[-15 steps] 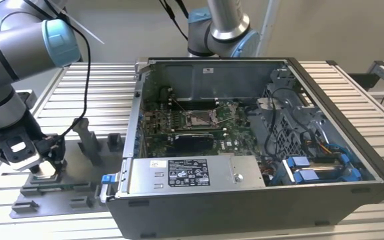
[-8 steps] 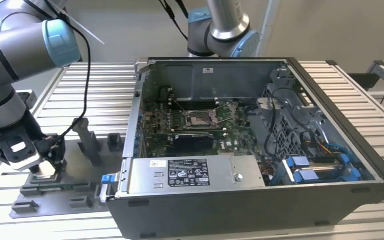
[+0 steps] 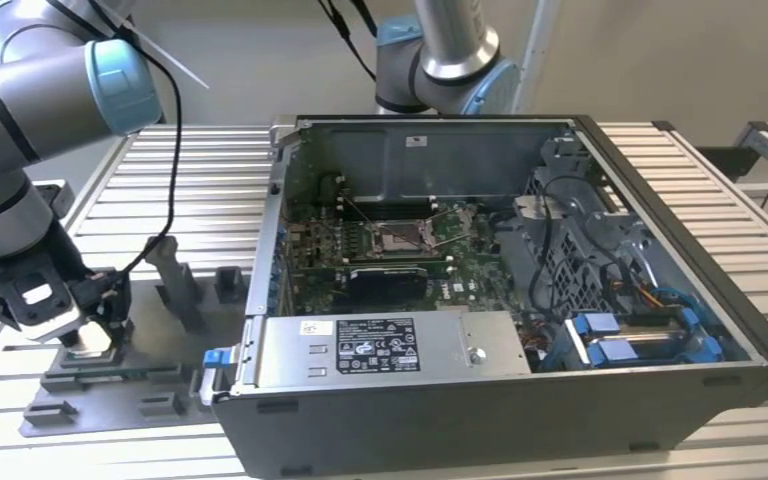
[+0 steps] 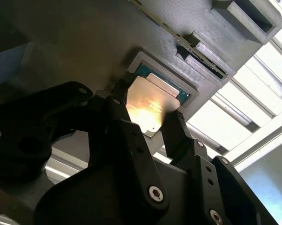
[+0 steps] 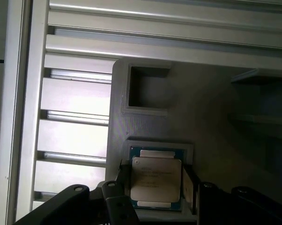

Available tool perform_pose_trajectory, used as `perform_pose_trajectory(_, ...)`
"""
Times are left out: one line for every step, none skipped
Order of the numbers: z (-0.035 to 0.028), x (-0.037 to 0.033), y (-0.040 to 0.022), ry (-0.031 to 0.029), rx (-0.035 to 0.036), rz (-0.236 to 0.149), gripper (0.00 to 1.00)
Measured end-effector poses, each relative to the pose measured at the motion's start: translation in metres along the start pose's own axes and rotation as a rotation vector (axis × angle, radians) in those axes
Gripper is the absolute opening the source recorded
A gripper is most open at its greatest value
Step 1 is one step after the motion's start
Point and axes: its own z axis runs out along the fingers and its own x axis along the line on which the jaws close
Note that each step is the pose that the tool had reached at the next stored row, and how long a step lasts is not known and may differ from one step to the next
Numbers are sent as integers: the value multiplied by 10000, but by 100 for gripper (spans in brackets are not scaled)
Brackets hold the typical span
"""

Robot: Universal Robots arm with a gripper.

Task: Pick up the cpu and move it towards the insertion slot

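- Gripper (image 4: pixel 148 105) is down at the fixture plate (image 5: pixel 202 108), and its two black fingers (image 4: pixel 176 129) stand on either side of the cpu (image 5: pixel 156 180).
- Both wrist views show the fingers drawn in against two opposite edges of the chip with no gap, so I read this as a narrow grip closed on the cpu.
- The hold is on the thin sides, which makes sense: the silvery lid stays bare and the contact face underneath is untouched.
- The cpu lies flat in its shallow square pocket (image 5: pixel 159 143) and is not yet lifted out. The raised rim keeps it square, so the fingers meet it straight on.
- The pocket sits close to the plate's edge, just beside the bare slats of the table (image 3: pixel 211 170). An empty square recess (image 5: pixel 148 91) lies further along the same edge.
- In the exterior view the tool hangs over the plate's left side, outside the open computer case (image 3: pixel 491 430).
- The insertion slot (image 3: pixel 404 237), with its shiny frame and dark centre, sits mid-board inside the case, towards its back wall and well apart from the chip.
- My call is that the grasp is on and the carry has not begun.
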Motion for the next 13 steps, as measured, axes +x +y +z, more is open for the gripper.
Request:
perform_pose_trajectory(0, 0, 0, 0, 0, 0, 0)
perform_pose_trajectory(1, 0, 0, -1, 0, 0, 0)
perform_pose_trajectory(1, 0, 0, -1, -1, 0, 0)
perform_pose_trajectory(1, 0, 0, -1, -1, 0, 0)
perform_pose_trajectory(1, 0, 0, -1, 0, 0, 0)
perform_pose_trajectory(1, 0, 0, -1, -1, 0, 0)
perform_pose_trajectory(2, 0, 0, -2, -1, 0, 0)
perform_pose_trajectory(10, -1, 1, -18, -10, 0, 100)
perform_pose_trajectory(19, -4, 2, -34, -19, -1, 100)
perform_pose_trajectory(14, -2, 2, -22, -12, 0, 100)
perform_pose_trajectory(6, -1, 1, -8, -4, 0, 100)
perform_pose_trajectory(3, 0, 0, -2, 0, 0, 100)
perform_pose_trajectory(3, 0, 0, -2, -1, 0, 100)
